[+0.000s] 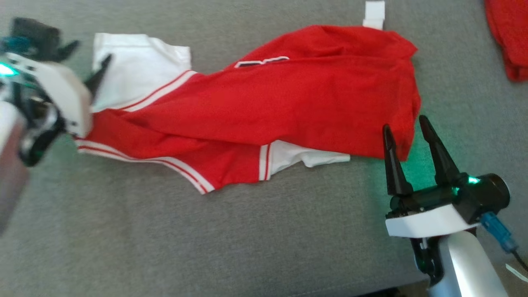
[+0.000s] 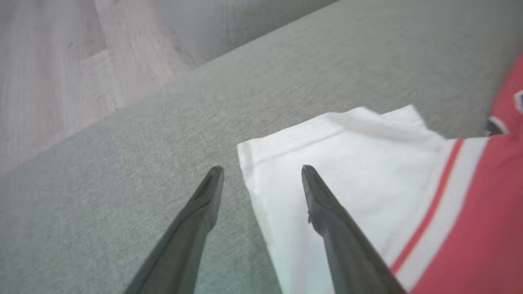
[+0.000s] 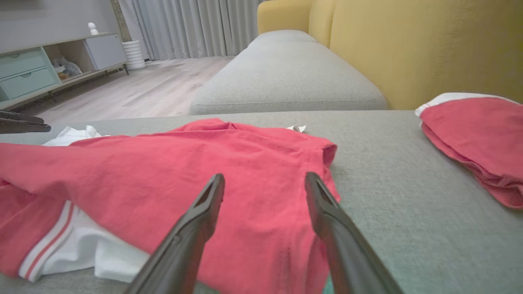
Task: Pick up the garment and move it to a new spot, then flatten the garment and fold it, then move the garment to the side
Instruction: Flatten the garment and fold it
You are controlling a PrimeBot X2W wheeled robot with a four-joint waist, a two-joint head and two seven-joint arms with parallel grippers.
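The garment [image 1: 288, 99], a red shirt with white sleeves and red-and-white trim, lies crumpled and stretched sideways on the grey cushion [image 1: 247, 239]. My left gripper [image 1: 84, 62] stands open at its white sleeve [image 1: 136, 66] on the left. In the left wrist view the left gripper [image 2: 261, 169] straddles the sleeve's [image 2: 351, 163] edge, nothing between its fingers. My right gripper [image 1: 405, 123] stands open at the garment's right end, just above the red cloth. In the right wrist view the right gripper [image 3: 264, 176] is over the red fabric [image 3: 184, 163] and grips nothing.
A second red garment [image 1: 509, 37] lies folded at the far right, also seen as the red pile [image 3: 478, 134]. A small white tag [image 1: 374, 14] sits behind the shirt. Yellow backrest [image 3: 408, 49] rises behind the cushion; wooden floor [image 2: 49, 73] lies beyond its left edge.
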